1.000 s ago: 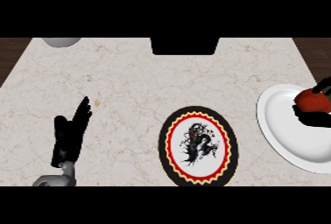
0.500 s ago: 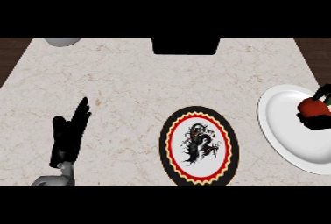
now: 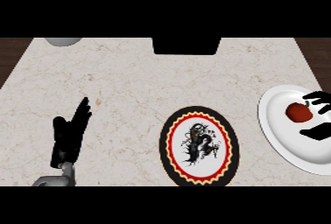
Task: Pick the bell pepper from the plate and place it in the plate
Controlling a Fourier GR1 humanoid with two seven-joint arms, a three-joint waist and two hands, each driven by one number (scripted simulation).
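On white plate (image 3: 290, 148), bell pepper (image 3: 298, 112) lies between thumb and fingers (image 3: 318, 97) of released right robot hand (image 3: 321, 132).

A pale beige marble-patterned counter top (image 3: 161, 83) fills the view under even light. Dark wooden floor (image 3: 9, 48) shows at 10 and 2 o'clock. A black block (image 3: 186, 45) sits at 12 o'clock, and a grey round object (image 3: 62, 41) at 11 o'clock.

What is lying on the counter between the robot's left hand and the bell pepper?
In the head view, the black-rimmed patterned plate lies between the left hand and the bell pepper.
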